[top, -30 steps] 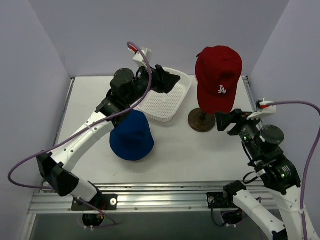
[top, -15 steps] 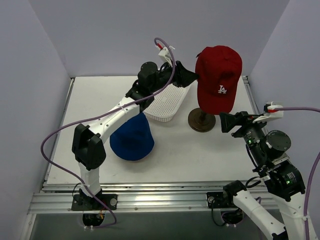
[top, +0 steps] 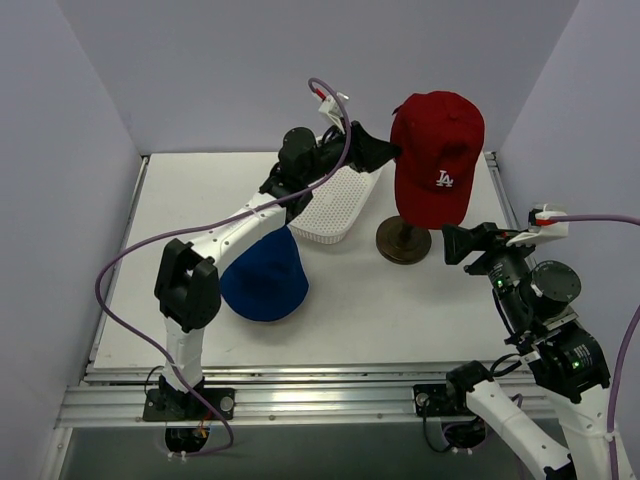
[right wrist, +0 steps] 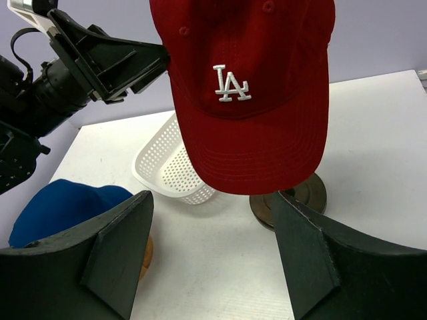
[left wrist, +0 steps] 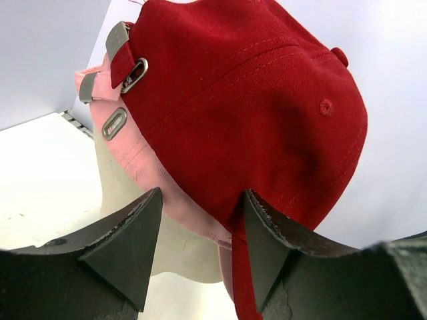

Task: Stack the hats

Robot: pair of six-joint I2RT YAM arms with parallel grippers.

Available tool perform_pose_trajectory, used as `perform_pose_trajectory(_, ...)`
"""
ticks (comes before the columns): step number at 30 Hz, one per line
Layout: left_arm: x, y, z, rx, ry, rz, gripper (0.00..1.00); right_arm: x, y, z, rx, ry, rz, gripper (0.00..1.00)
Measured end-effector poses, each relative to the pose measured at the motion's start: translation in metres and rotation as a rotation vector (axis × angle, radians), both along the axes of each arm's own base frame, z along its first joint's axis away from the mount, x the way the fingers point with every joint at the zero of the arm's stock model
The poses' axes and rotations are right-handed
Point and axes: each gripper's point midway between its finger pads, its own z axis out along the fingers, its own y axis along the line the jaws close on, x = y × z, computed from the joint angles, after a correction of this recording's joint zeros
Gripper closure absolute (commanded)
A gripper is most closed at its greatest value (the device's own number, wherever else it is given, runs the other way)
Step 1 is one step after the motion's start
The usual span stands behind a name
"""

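The dark red cap (top: 435, 155) with a white "LA" logo sits on the mannequin head over a brown stand (top: 403, 242). The pale pink cap (left wrist: 133, 153) shows under it in the left wrist view, above the cream head (left wrist: 180, 247). The royal-blue bucket hat (top: 262, 272) lies on the table at centre left. My left gripper (top: 385, 152) is open at the back left of the red cap (left wrist: 247, 100), its jaws either side of the caps' lower edge. My right gripper (top: 450, 243) is open and empty, in front of the stand, facing the red cap's brim (right wrist: 253, 120).
A white perforated basket (top: 335, 205) stands tilted between the left arm and the stand. A tan rounded edge (right wrist: 145, 257) shows beneath the blue hat (right wrist: 60, 207). Grey walls close in the table on three sides.
My left gripper has swung right from over the basket to the back of the red cap. My right gripper has shifted slightly right. Little moved in the last half second.
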Motion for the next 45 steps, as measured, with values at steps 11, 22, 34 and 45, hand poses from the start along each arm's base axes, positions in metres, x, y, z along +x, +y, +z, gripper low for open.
perform_pose_trajectory(11,0.001,0.002,0.007,-0.012,-0.011,0.002,0.5,0.001,-0.002,-0.001,-0.012,0.0,-0.007,0.33)
perform_pose_trajectory(22,0.007,0.001,0.005,-0.016,-0.005,0.004,0.87,0.0,-0.002,-0.001,-0.015,0.001,-0.006,0.32)
perform_pose_trajectory(34,0.011,0.0,0.005,-0.02,-0.008,0.005,0.94,0.0,-0.003,-0.003,-0.02,0.003,-0.01,0.32)
perform_pose_trajectory(45,0.032,0.002,0.001,-0.016,-0.012,0.028,0.58,0.0,-0.004,-0.005,-0.022,0.005,-0.017,0.32)
